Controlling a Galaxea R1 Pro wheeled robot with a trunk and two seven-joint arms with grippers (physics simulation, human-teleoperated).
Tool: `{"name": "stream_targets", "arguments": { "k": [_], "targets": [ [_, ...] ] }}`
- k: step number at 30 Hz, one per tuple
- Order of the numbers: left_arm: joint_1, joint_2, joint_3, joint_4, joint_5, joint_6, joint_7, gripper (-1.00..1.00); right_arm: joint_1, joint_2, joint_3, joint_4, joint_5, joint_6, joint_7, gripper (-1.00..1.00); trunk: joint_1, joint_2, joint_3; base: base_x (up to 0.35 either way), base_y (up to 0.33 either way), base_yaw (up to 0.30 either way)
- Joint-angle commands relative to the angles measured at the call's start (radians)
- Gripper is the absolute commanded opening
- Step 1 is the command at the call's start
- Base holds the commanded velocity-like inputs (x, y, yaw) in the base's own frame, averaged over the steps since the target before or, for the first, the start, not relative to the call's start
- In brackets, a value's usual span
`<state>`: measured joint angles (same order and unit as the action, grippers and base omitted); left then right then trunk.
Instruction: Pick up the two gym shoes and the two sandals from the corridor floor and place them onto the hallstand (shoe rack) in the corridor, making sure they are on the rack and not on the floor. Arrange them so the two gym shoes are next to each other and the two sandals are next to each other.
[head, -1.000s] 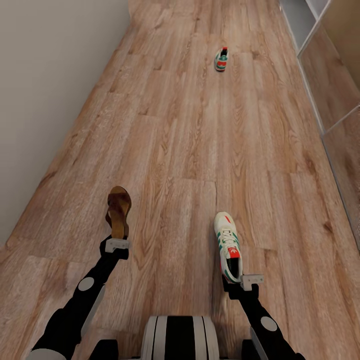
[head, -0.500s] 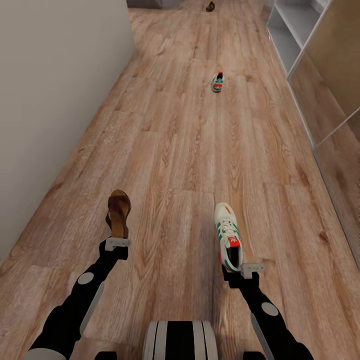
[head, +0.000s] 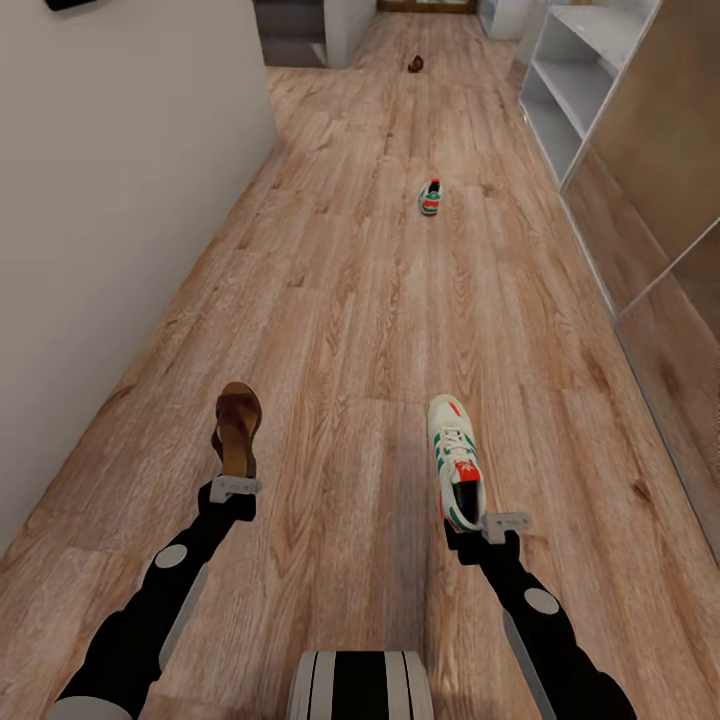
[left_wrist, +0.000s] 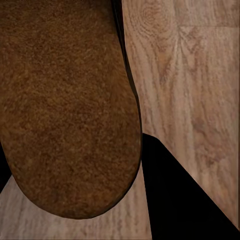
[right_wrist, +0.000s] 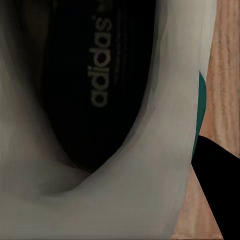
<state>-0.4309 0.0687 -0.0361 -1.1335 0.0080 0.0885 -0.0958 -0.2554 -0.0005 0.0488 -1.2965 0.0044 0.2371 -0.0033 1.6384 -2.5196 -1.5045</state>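
From the head view, the robot is in the carrying step: the left gripper grasps a brown sandal by its heel, toe pointing ahead of the fingers, and the right gripper grasps a gym shoe the same way. Both are held above the corridor floor. Well ahead lie the second gym shoe and, farther still, the second sandal, both on the floor. A white shelving unit stands ahead to the right; its visible tiers look bare. The next move likely calls for driving to it and setting both down.

In the left wrist view, the sandal's sole lies between the fingers.

In the right wrist view, the shoe's dark insole sits just beyond the fingers.
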Motion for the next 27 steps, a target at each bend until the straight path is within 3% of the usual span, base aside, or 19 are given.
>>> {"name": "stream_targets", "arguments": {
  "k": [1, 6, 15, 18, 19, 27],
  "targets": [
    [0.000, 0.001, -0.001, -0.002, -0.003, 0.012, -0.002, -1.00, 0.000, 0.000, 0.001, -0.003, 0.002, 0.017, -0.001, -1.00, -0.001, 0.000, 0.003, 0.000, 0.000, 0.000],
    [0.000, 0.002, 0.001, -0.002, -0.001, 0.047, -0.002, -1.00, 0.000, 0.000, 0.000, -0.006, 0.003, 0.057, -0.001, -1.00, -0.003, 0.001, 0.023, 0.000, 0.000, 0.000],
    [0.000, -0.001, -0.005, -0.002, -0.004, 0.052, -0.002, -1.00, 0.000, 0.000, -0.004, -0.036, -0.006, 0.065, -0.001, -1.00, -0.007, 0.003, 0.058, 0.000, 0.000, 0.000],
    [0.000, -0.013, -0.004, -0.055, -0.004, 0.108, -0.002, -1.00, 0.000, -0.001, -0.004, -0.045, -0.005, 0.065, 0.000, -1.00, -0.008, 0.004, 0.069, 0.000, 0.000, 0.000],
    [0.000, -0.021, -0.005, -0.116, -0.005, 0.191, -0.001, -1.00, 0.000, -0.001, -0.004, -0.047, -0.005, 0.065, 0.000, -1.00, -0.009, 0.004, 0.073, 0.000, 0.000, 0.000],
    [0.000, -0.019, -0.004, -0.124, -0.004, 0.204, -0.001, -1.00, 0.000, 0.000, -0.004, -0.046, -0.004, 0.065, 0.000, -1.00, -0.012, 0.006, 0.115, 0.000, 0.000, 0.000]
  ]
}}
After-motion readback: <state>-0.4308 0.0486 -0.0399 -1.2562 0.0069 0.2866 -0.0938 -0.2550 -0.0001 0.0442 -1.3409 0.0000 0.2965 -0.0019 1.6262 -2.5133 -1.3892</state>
